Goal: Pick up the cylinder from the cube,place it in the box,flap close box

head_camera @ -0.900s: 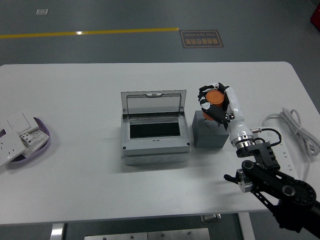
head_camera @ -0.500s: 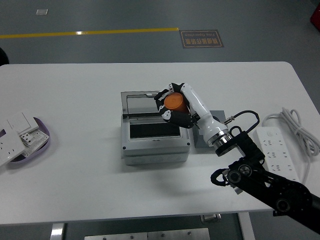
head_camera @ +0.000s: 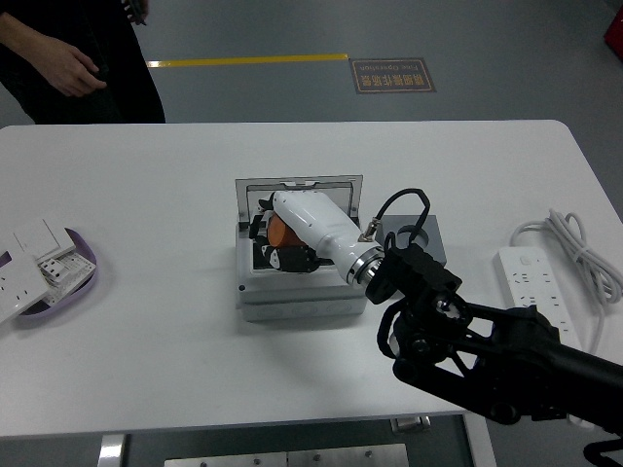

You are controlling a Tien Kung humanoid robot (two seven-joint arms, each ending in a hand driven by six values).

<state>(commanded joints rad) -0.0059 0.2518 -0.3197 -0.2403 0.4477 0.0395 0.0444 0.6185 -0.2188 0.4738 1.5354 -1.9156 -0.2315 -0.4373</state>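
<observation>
My right hand [head_camera: 277, 238] is inside the grey box [head_camera: 292, 292], its fingers curled around the orange cylinder [head_camera: 278, 232], of which the end and part of the side show. The box's lid [head_camera: 341, 185] stands upright at the back. The white forearm [head_camera: 321, 229] crosses the box's right side. The grey cube [head_camera: 428, 238] stands just right of the box, partly hidden by my arm, with nothing on top. My left arm is not in view.
A white power strip [head_camera: 531, 277] with its coiled cable [head_camera: 574, 238] lies at the right edge. A purple dish [head_camera: 83, 268] with white switch plates [head_camera: 29, 263] sits at the left. A person in dark clothes [head_camera: 78, 58] stands at the far left corner, one hand hanging.
My right hand carried the cylinder from the cube leftwards and down into the box. A person has come into view at the top left.
</observation>
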